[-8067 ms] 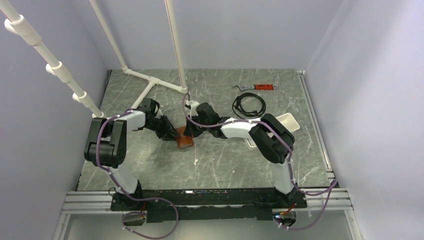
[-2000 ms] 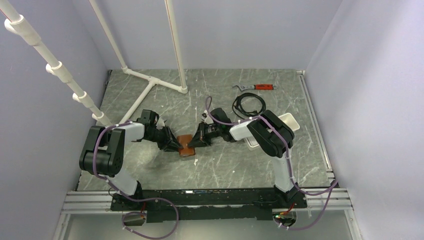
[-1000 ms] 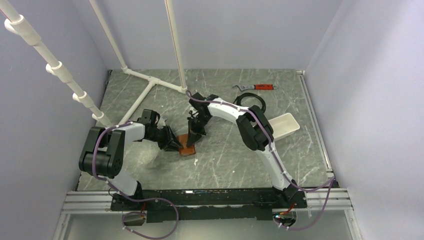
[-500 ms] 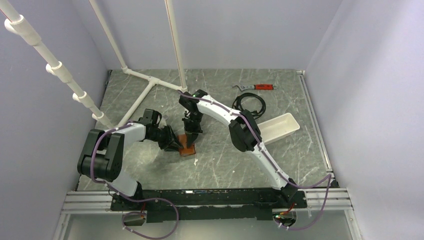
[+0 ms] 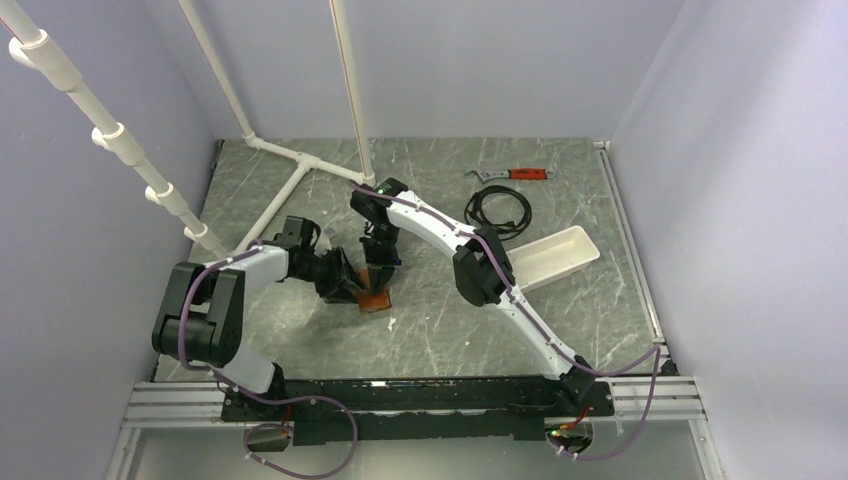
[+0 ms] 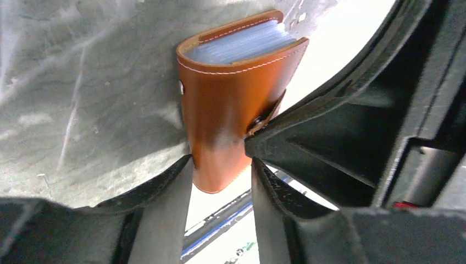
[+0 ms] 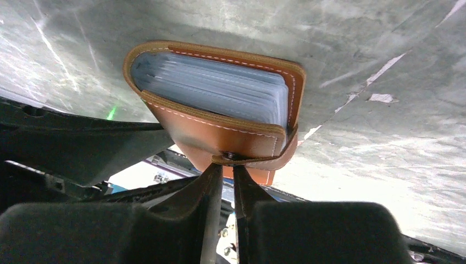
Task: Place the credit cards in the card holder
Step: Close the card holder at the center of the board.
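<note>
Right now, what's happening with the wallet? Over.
Left claw open at the wallet. Right claw at its tab, grip unclear. Wallet folded. Nothing blocking.

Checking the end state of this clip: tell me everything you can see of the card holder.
The card holder is brown leather with pale stitching, folded shut around a stack of clear sleeves. Its tab appears snapped over the open edge. It sits on the grey table, left of centre. The left gripper flanks one end, seemingly touching both sides. The right gripper, nearly closed, meets the tab.
</note>
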Available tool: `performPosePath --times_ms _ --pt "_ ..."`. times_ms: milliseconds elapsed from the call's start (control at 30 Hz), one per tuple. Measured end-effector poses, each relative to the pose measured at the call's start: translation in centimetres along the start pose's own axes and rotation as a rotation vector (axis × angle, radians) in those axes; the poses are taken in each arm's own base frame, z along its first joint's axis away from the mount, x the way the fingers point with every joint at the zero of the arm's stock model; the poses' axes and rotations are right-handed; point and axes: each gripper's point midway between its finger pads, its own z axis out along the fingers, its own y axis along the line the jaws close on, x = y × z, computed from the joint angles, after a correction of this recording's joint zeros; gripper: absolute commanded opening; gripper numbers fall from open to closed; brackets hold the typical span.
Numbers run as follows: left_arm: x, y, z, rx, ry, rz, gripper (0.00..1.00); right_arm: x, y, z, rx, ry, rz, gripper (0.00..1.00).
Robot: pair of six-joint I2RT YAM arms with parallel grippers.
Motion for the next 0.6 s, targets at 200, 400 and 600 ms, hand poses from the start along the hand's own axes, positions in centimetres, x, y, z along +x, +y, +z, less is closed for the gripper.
performPosePath --times_ms 200,400,600 --pt "-1.1 -0.8 -0.7 0.033 -0.002 -0.025 0.5 0.0 -0.2 0.1 0.02 0.004 -0.015 0.19" --pt "-1.7 0.2 0.6 0.014 0.033 -0.076 0.48 0.0 -0.4 0.3 0.025 0.011 -0.018 0.19" --pt "-1.7 0.4 1.4 -0.008 0.043 -0.066 0.41 -0.1 -0.4 0.4 0.008 0.036 -0.02 0.2"
